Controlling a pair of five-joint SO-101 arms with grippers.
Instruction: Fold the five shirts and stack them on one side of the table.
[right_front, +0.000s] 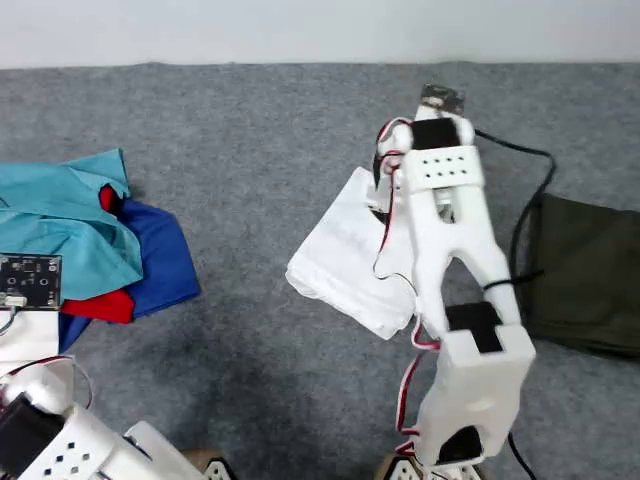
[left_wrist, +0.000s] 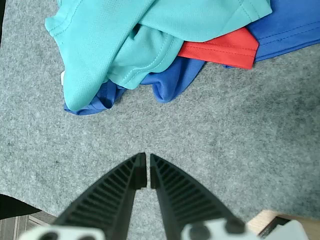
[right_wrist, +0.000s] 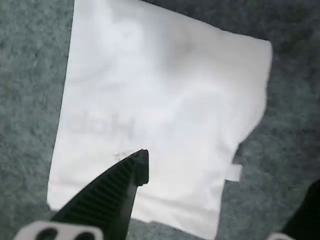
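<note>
Hovering my right jaws wide over the folded white shirt (right_wrist: 165, 95) directly beneath them, I judge they're spread to pinch it for stacking by the dark green shirt (right_front: 590, 275). My left jaws rest nearly closed and empty, with the teal shirt (left_wrist: 125, 35) ahead, unfolded.

Wht shirt (right_wrist: 165, 100): smooth cloth; table (right_front: 260, 130): rough carpet.

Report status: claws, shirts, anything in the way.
Left claw shut, empty, by the unfolded pile of teal, red, blue shirts. Right claw open over the white shirt. Dark green shirt lies folded; black cable trails along its edge.
</note>
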